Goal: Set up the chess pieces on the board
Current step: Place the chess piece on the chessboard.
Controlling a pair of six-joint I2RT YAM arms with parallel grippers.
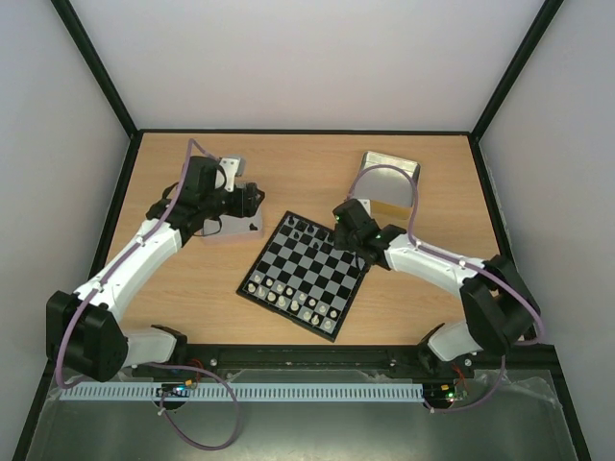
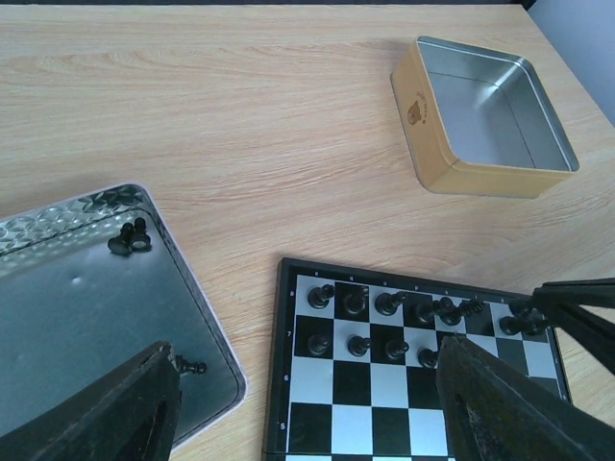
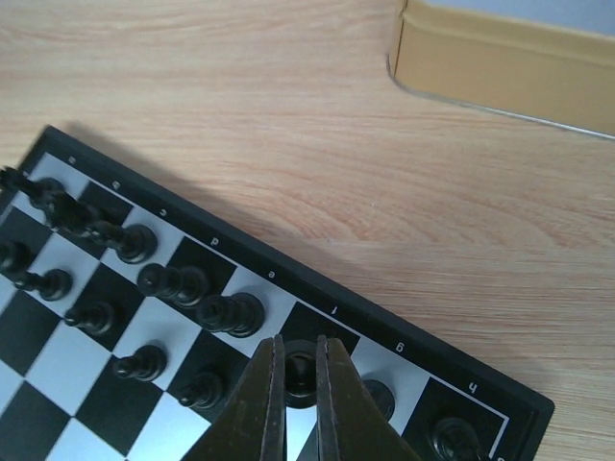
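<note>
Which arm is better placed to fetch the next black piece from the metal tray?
Left: the left gripper hangs open at the tray, where black pieces lie; the right gripper is shut on a piece at the board.
</note>
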